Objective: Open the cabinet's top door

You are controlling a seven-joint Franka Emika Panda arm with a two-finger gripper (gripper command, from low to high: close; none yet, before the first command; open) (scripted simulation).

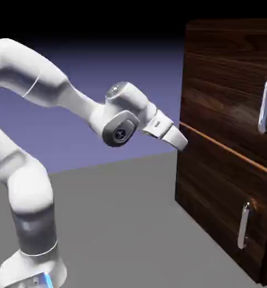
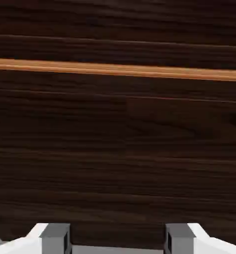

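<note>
The dark walnut cabinet stands at the right of the exterior view, both doors shut. Its top door carries a long vertical silver handle near the right edge. A thin orange-brown strip runs between the two doors. My gripper hovers at the cabinet's left front edge, level with that strip and far left of the handle. In the hand view, dark wood fills the picture, with the orange strip across the upper part. The gripper is open, its grey fingertips set wide apart with nothing between them.
The lower door has a shorter silver handle. The grey floor stretches from the robot's base to the cabinet's foot. The white arm rises from the lower left.
</note>
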